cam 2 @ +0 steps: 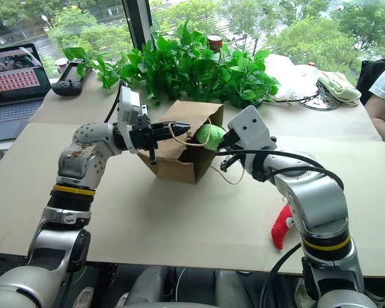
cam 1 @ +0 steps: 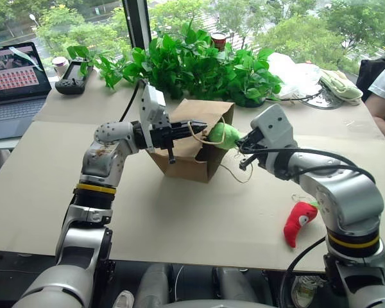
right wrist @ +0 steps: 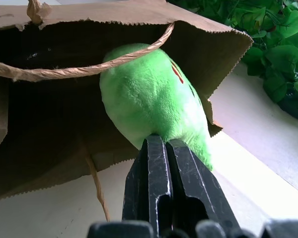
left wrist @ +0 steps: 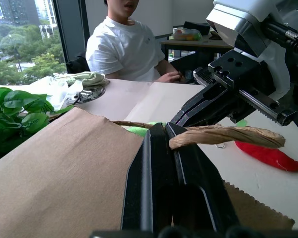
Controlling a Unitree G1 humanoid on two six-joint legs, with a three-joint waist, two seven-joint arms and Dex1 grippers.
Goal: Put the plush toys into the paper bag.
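The brown paper bag (cam 1: 202, 163) lies tipped on the table with its open mouth facing my right arm. My left gripper (cam 1: 202, 126) is shut on one of its cord handles (left wrist: 223, 135) and holds the mouth up. The round light-green plush toy (right wrist: 149, 99) sits at the bag's mouth, partly inside, under the same handle loop. My right gripper (right wrist: 161, 141) is shut and presses against the toy's near end. The red chili plush toy (cam 1: 299, 221) lies on the table beside my right forearm, apart from both grippers.
Green leafy plants (cam 1: 199, 61) stand right behind the bag. A laptop (cam 1: 13, 80) and a black controller (cam 1: 70, 80) are at the far left. A white plastic bag (cam 1: 295, 74) and a seated person (left wrist: 124, 49) are at the far right.
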